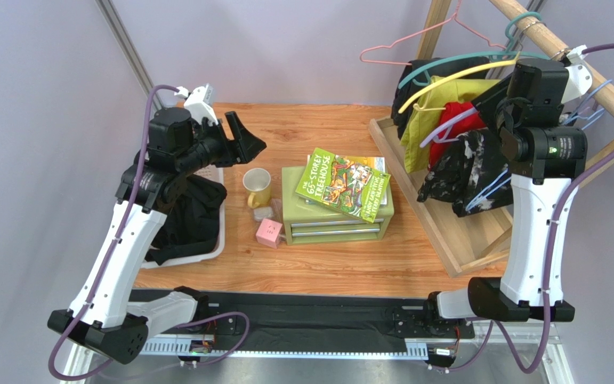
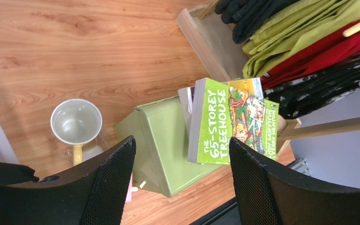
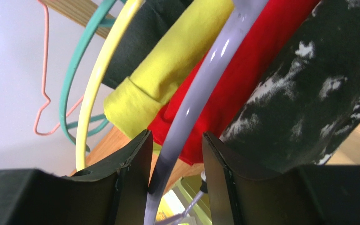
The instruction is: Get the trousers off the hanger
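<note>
the trousers (image 1: 454,144) hang in a row on plastic hangers from a wooden rail (image 1: 562,56) at the table's (image 1: 302,264) far right: a dark pair at the back, then a yellow-green pair (image 3: 182,61), a red pair (image 3: 243,79), and nearest the camera a black pair flecked with white (image 3: 318,89). all are soft, folded cloth, draped over the hanger bars above a slanted wooden frame.

on a green metal drawer box (image 1: 334,220) lies a paperback reading "the 65-storey treehouse" (image 2: 226,124) in white letters on lime green. a pale yellow ceramic mug (image 1: 256,186) and a pink cube (image 1: 270,232) stand beside the box. dark cloth fills a white tray (image 1: 214,244) at the left.

the right claw (image 3: 175,154) is up among the hangers, its jaws partly closed around the glossy lilac hanger (image 3: 205,89) of the red pair; whether the fingers press it cannot be told. the left claw (image 2: 182,187) hovers wide open above the mug and box, holding nothing.
</note>
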Controlling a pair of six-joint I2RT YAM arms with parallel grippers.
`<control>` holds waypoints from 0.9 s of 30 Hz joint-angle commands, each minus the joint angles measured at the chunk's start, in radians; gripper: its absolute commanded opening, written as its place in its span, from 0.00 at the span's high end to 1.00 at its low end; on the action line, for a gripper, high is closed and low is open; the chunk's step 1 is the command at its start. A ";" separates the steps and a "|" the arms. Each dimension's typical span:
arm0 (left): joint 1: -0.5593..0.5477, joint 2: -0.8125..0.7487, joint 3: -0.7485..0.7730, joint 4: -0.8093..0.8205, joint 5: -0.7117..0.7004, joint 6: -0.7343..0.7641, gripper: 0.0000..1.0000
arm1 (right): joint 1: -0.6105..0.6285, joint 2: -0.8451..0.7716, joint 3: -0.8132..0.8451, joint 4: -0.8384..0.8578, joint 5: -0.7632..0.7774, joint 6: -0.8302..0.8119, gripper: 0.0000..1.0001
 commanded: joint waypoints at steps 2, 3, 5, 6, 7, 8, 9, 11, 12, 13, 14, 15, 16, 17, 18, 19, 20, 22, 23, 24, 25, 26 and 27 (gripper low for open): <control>-0.004 0.022 0.110 -0.020 0.044 0.024 0.22 | -0.047 -0.034 -0.057 0.188 0.024 -0.013 0.57; -0.004 0.029 0.140 -0.027 0.060 0.024 0.22 | -0.061 -0.043 -0.069 0.206 0.016 -0.010 0.58; -0.004 0.046 0.174 -0.050 0.074 0.032 0.22 | -0.075 -0.051 -0.094 0.243 0.007 0.013 0.63; -0.004 0.053 0.215 -0.064 0.083 0.036 0.22 | -0.087 -0.055 -0.095 0.249 -0.010 0.017 0.64; -0.004 0.061 0.240 -0.095 0.087 0.047 0.22 | -0.090 -0.060 -0.098 0.258 -0.018 0.028 0.68; -0.004 0.079 0.266 -0.113 0.095 0.053 0.22 | -0.092 -0.064 -0.114 0.266 -0.027 0.040 0.71; -0.004 0.087 0.316 -0.132 0.113 0.058 0.22 | -0.093 -0.071 -0.123 0.280 -0.060 0.045 0.76; -0.004 0.104 0.354 -0.169 0.141 0.062 0.21 | -0.093 -0.100 -0.152 0.338 -0.094 0.047 0.84; -0.004 0.105 0.378 -0.176 0.173 0.061 0.21 | -0.093 -0.112 -0.178 0.353 -0.111 0.060 0.86; -0.004 0.108 0.387 -0.187 0.185 0.055 0.21 | -0.093 -0.132 -0.186 0.378 -0.117 0.065 0.88; -0.004 0.112 0.397 -0.192 0.199 0.053 0.20 | -0.095 -0.141 -0.190 0.389 -0.124 0.071 0.91; -0.004 0.113 0.419 -0.199 0.225 0.052 0.20 | -0.095 -0.147 -0.186 0.399 -0.151 0.070 0.93; -0.004 0.116 0.429 -0.208 0.236 0.050 0.20 | -0.095 -0.150 -0.180 0.409 -0.165 0.068 0.97; -0.004 0.115 0.433 -0.207 0.254 0.046 0.19 | -0.095 -0.152 -0.168 0.407 -0.176 0.071 1.00; -0.004 0.116 0.440 -0.207 0.262 0.043 0.18 | -0.093 -0.152 -0.152 0.403 -0.185 0.086 1.00; -0.004 0.115 0.440 -0.201 0.270 0.029 0.18 | -0.095 -0.158 -0.149 0.403 -0.189 0.097 1.00; -0.004 0.118 0.440 -0.198 0.287 0.023 0.18 | -0.095 -0.166 -0.146 0.403 -0.196 0.111 1.00; -0.004 0.122 0.437 -0.190 0.301 0.009 0.18 | -0.095 -0.173 -0.143 0.403 -0.211 0.163 1.00; -0.004 0.125 0.435 -0.189 0.311 0.004 0.18 | -0.095 -0.176 -0.143 0.403 -0.216 0.183 1.00; -0.004 0.125 0.434 -0.187 0.314 0.001 0.18 | -0.095 -0.187 -0.140 0.399 -0.219 0.204 1.00; -0.004 0.127 0.434 -0.189 0.314 0.000 0.18 | -0.093 -0.192 -0.138 0.398 -0.220 0.250 1.00; -0.004 0.125 0.434 -0.189 0.316 0.000 0.18 | -0.095 -0.196 -0.135 0.396 -0.220 0.267 1.00; -0.004 0.125 0.435 -0.189 0.316 0.000 0.18 | -0.095 -0.209 -0.134 0.395 -0.225 0.283 1.00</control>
